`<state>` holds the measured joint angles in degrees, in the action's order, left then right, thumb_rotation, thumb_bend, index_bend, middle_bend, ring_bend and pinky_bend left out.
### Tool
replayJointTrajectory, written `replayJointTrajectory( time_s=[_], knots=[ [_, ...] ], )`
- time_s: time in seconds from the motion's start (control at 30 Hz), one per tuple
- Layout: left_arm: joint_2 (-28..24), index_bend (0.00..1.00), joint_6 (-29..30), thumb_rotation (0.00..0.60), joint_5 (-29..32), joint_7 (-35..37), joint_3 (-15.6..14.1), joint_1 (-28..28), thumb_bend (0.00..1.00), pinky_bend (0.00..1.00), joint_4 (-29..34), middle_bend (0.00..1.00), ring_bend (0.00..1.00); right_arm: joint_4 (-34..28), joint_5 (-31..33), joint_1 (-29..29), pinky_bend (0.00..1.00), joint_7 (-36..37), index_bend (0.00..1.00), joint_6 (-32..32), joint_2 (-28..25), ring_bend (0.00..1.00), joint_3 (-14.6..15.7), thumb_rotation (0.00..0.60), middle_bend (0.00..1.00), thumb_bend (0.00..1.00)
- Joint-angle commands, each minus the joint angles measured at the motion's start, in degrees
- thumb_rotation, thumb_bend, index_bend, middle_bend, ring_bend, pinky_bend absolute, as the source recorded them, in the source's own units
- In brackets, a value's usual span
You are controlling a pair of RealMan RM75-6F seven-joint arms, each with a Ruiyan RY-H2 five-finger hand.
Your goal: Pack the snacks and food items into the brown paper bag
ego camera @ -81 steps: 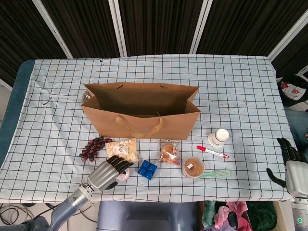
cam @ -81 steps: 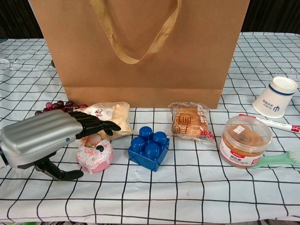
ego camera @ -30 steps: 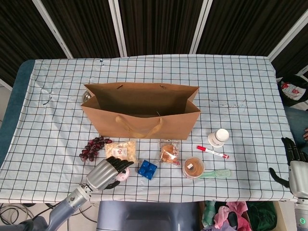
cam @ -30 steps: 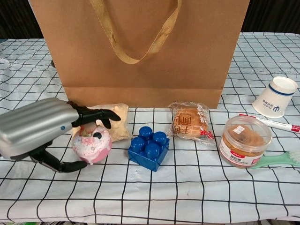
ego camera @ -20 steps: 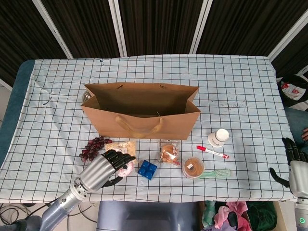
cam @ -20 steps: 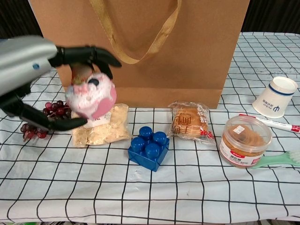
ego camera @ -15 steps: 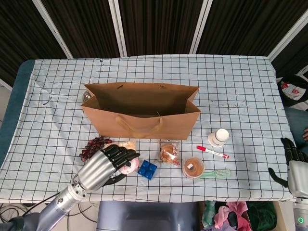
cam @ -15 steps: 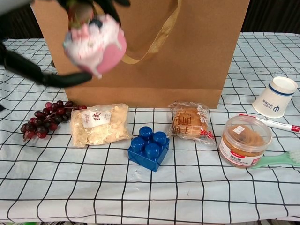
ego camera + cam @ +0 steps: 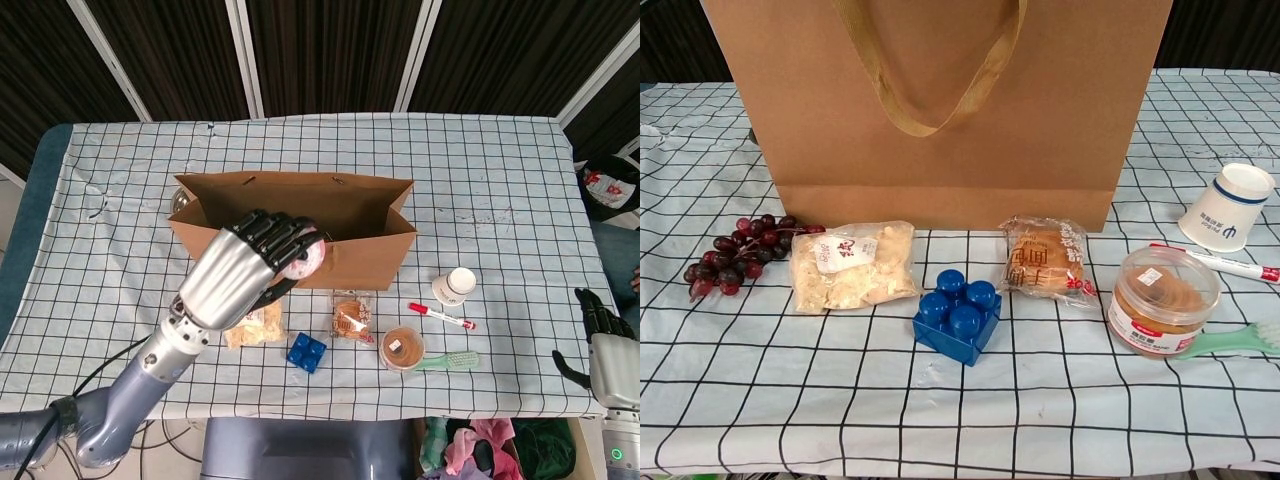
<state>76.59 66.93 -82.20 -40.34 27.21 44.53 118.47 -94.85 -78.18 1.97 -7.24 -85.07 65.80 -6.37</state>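
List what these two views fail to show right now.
- Grapes: hidden in the head view behind the left hand.
- Brown paper bag: top cut off in the chest view.
- Pink item: mostly wrapped by fingers, outside the chest view.
- Right hand: at the head view's edge.

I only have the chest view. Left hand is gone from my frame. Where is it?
Observer: Head view shows the left hand raised at the front edge of the brown paper bag.
Operator: Holding anything?
Observer: Yes, it grips the pink donut at its fingertips.
Operator: Bag open?
Observer: Yes, the mouth faces up; I can't make out anything lying inside.
Operator: Right hand?
Observer: The right hand sits off the table's right edge, fingers apart, holding nothing.
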Motion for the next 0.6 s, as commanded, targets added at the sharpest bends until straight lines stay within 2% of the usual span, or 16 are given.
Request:
replayJointTrajectory(
  time_s=[0.03,0.17,0.37,0.43,0.5,0.57,0.6],
  knots=[
    [4.69,0.28,-2.03,0.600,10.98,-8.78,5.24,7.08,0.33,0.40,-4.67,0.33,0.41,0.32,0.45,0.36,0.21,-0.26,0.01,0.72,0.27,0.17,-0.01,0.600,0.07,0.20],
    [7.23,0.27,-0.45,0.600,14.11,-10.45,5.86,9.39,0.33,0.40,-7.96,0.33,0.41,0.66,0.67,0.42,0.21,-0.17,0.01,0.79,0.41,0.17,-0.13,0.600,0.07,0.21],
    [9.54,0.25,0.55,0.600,17.49,-11.49,4.29,11.33,0.32,0.38,-13.43,0.32,0.37,1.02,1.00,0.33,0.21,0.40,0.01,0.68,0.31,0.17,-0.34,0.600,0.07,0.21],
    [9.89,0.22,0.28,0.600,18.88,-10.94,3.69,11.67,0.27,0.32,-14.42,0.28,0.27,1.05,0.89,0.27,0.21,0.57,0.01,0.45,0.20,0.17,-0.41,0.600,0.07,0.21],
    [9.59,0.16,-0.38,0.600,21.47,-11.35,2.97,11.76,0.15,0.16,-14.56,0.18,0.08,1.02,0.77,0.10,0.21,0.79,0.01,0.07,0.05,0.17,-0.45,0.600,0.07,0.21],
    [8.87,0.11,-0.99,0.600,24.84,-12.41,2.59,11.75,0.07,0.05,-13.56,0.11,0.00,0.88,0.74,-0.07,0.21,1.07,0.01,-0.28,-0.11,0.17,-0.54,0.600,0.07,0.21],
    [8.12,0.09,-1.22,0.600,27.06,-13.27,2.53,11.83,0.04,0.02,-12.45,0.08,0.00,0.74,0.66,-0.17,0.21,1.33,0.01,-0.54,-0.21,0.17,-0.61,0.600,0.07,0.21]
  ],
)
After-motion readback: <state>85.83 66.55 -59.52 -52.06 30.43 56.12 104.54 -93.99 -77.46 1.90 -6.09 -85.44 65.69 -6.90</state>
